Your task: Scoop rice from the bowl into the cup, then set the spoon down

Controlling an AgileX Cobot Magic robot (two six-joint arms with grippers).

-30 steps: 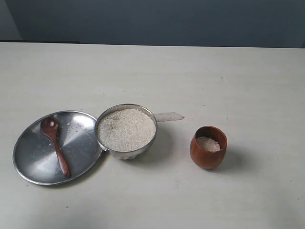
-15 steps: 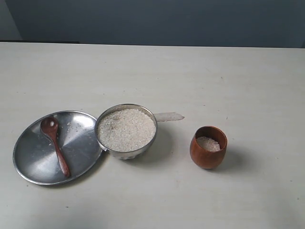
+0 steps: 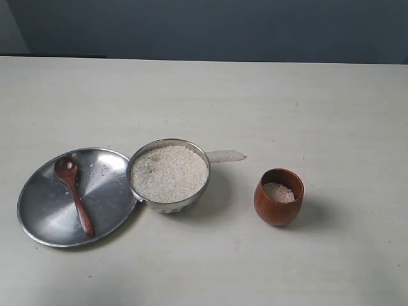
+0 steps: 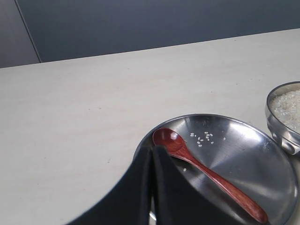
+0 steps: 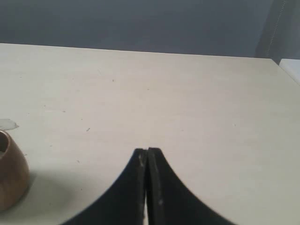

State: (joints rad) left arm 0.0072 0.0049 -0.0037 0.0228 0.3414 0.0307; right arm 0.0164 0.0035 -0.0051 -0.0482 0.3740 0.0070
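The steel bowl (image 3: 169,175) stands near the table's middle, heaped with white rice (image 3: 169,172); its rim also shows in the left wrist view as the bowl (image 4: 283,115). To its right the brown wooden cup (image 3: 278,196) holds a little rice. The wooden spoon (image 3: 74,194) lies loose on the flat steel plate (image 3: 44,213), head away from the front edge. No arm shows in the exterior view. My left gripper (image 4: 153,148) is shut and empty, held up well back from the plate. My right gripper (image 5: 147,151) is shut over bare table, apart from the cup (image 5: 10,171).
A few stray rice grains (image 4: 202,138) lie on the plate (image 4: 253,154). A pale strip like a piece of tape (image 3: 224,155) sticks out on the table behind the bowl. A dark wall runs along the table's far edge.
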